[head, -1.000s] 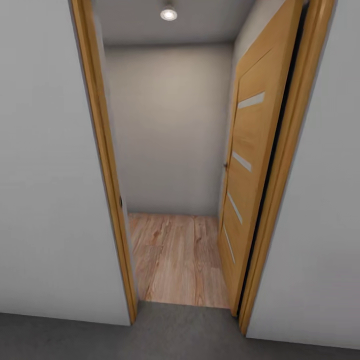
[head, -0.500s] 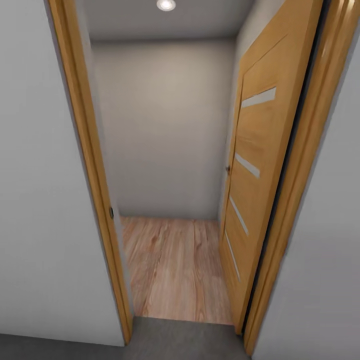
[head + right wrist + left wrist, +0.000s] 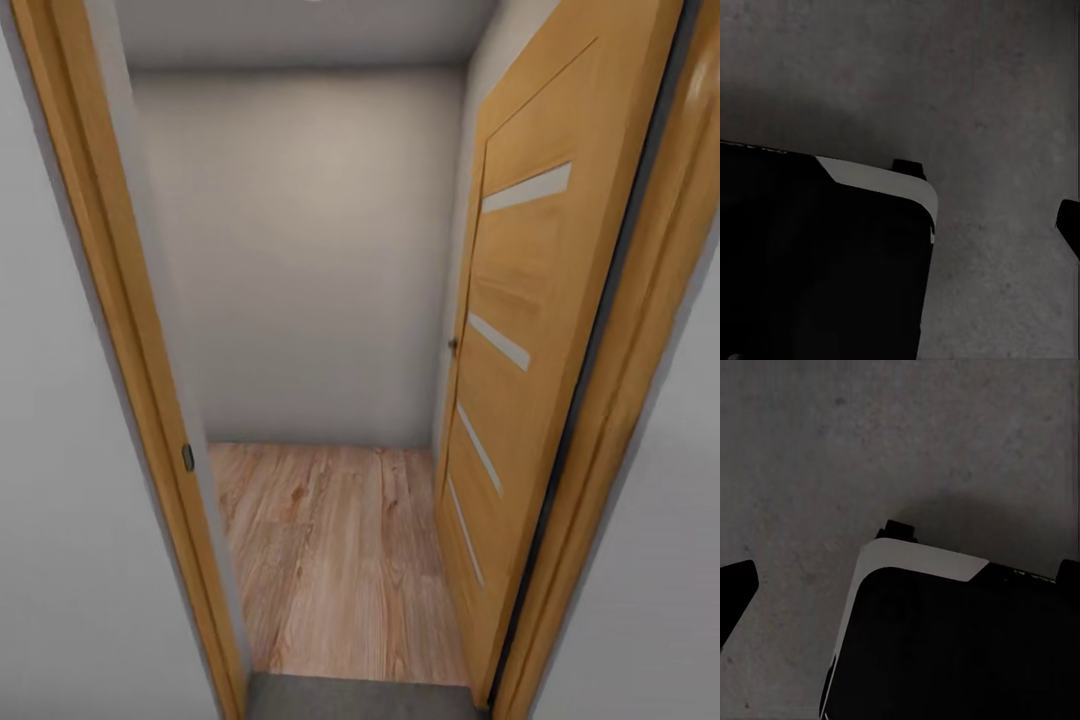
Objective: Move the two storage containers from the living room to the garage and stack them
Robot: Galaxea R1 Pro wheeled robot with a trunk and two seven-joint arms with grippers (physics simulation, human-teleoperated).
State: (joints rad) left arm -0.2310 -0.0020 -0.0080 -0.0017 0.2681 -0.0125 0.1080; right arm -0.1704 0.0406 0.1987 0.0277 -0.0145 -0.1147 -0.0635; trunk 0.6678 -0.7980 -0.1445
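Neither orange-red storage container is in view. In the head view I face an open doorway from the dark grey concrete floor (image 3: 350,695). Beyond it lies a small space with a light wood plank floor (image 3: 340,560). The left gripper (image 3: 907,566) hangs over concrete (image 3: 832,435), with dark fingertips (image 3: 739,592) at the picture's far edges, open and holding nothing. The right gripper (image 3: 900,210) also hangs over concrete, one dark fingertip (image 3: 1069,225) at the edge, nothing held.
The wooden door (image 3: 530,330) stands swung open on the right. The left door frame (image 3: 120,350) is close, so the passage is narrow. A plain grey wall (image 3: 300,250) closes the space a short way ahead. My black and white base (image 3: 960,645) shows under both wrists.
The whole head view has shifted: the doorway looms larger, the frames sit nearer the edges and the ceiling light has left the picture. The camera has moved forward; nothing else changed.
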